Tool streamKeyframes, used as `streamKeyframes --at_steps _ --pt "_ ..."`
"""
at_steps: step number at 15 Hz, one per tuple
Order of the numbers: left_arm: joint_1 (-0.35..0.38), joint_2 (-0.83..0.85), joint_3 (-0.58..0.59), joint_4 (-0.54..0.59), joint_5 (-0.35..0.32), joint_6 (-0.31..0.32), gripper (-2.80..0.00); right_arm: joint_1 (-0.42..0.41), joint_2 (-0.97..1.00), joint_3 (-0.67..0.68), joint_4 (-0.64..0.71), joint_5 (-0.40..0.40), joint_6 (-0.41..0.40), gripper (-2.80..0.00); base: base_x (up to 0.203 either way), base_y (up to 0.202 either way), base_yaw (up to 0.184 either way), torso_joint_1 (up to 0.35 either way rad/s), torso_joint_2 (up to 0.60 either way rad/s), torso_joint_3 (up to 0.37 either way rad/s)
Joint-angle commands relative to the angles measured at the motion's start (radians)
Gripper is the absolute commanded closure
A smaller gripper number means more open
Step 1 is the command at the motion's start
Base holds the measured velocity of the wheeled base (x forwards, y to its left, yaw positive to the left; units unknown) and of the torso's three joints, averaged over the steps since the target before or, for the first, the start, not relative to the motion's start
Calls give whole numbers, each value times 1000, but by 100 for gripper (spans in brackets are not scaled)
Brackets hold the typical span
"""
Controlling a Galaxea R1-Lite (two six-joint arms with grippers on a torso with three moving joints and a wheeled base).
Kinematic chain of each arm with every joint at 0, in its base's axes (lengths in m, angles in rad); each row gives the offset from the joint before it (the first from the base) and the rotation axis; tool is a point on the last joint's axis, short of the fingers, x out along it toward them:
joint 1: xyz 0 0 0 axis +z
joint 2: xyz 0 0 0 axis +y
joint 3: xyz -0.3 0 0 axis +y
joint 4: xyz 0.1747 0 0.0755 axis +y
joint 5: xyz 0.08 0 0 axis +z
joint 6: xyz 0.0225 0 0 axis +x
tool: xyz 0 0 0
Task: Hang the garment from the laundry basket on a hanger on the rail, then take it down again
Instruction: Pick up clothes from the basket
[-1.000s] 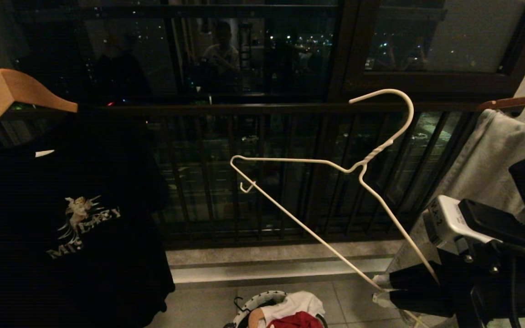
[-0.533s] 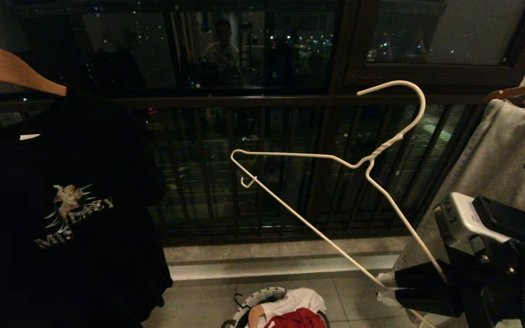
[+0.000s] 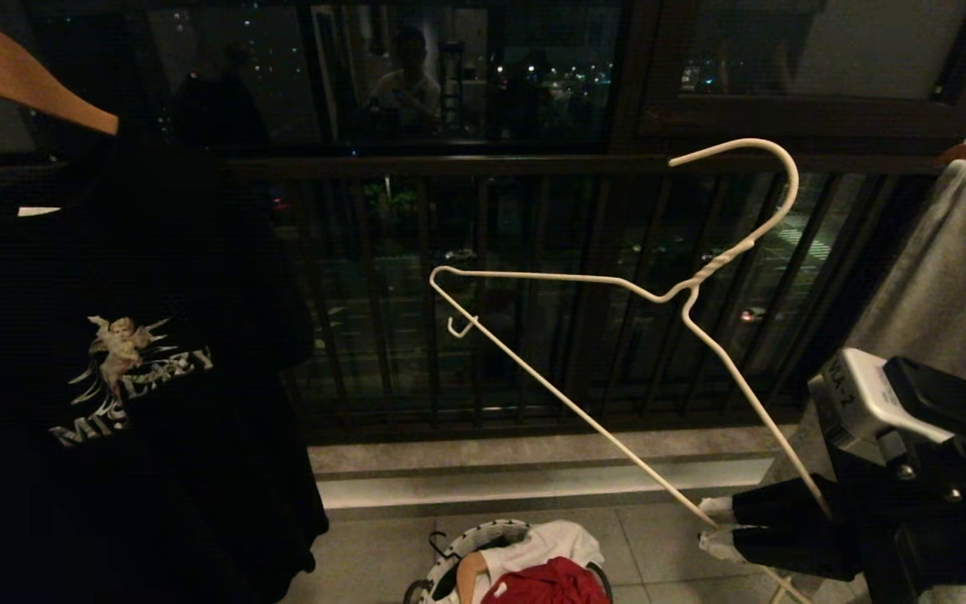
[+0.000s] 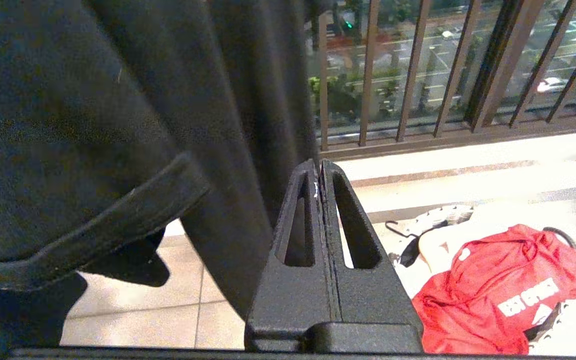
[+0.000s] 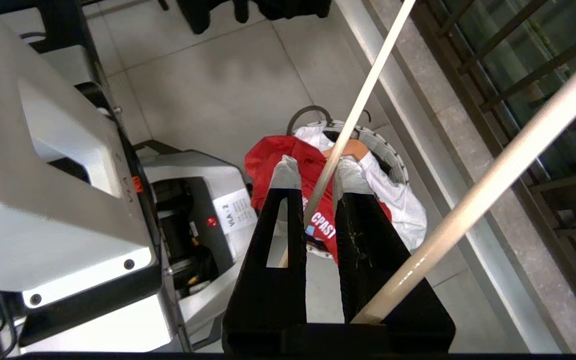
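I have the right gripper (image 3: 711,524) closed on the thin white wire hanger (image 3: 617,289), its fingers (image 5: 285,172) pinching the lower bar near one corner, above and to the right of the laundry basket (image 3: 483,537). The hanger stands tilted in the air, hook uppermost, in front of the dark balcony railing (image 3: 533,168) and touching no rail that I can see. The red garment (image 3: 546,581) lies bunched in the basket on the tiled floor, with a white cloth (image 3: 563,541) beside it in the same basket. My left gripper (image 4: 320,172) has its fingers pressed fully together on nothing, just beside the black printed T-shirt (image 3: 114,377) that hangs on a wooden hanger (image 3: 13,71) left of the basket.
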Motion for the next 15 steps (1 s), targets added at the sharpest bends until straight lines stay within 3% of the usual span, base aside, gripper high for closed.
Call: streamKeyframes --at_steps 1,15 --pt "0 0 0 0 0 0 0 -8 -8 0 2 4 -3 0 0 0 0 -163 378 209" --pt "0 1 0 0 0 0 0 -8 -28 0 2 4 -3 0 0 0 0 -214 521 304"
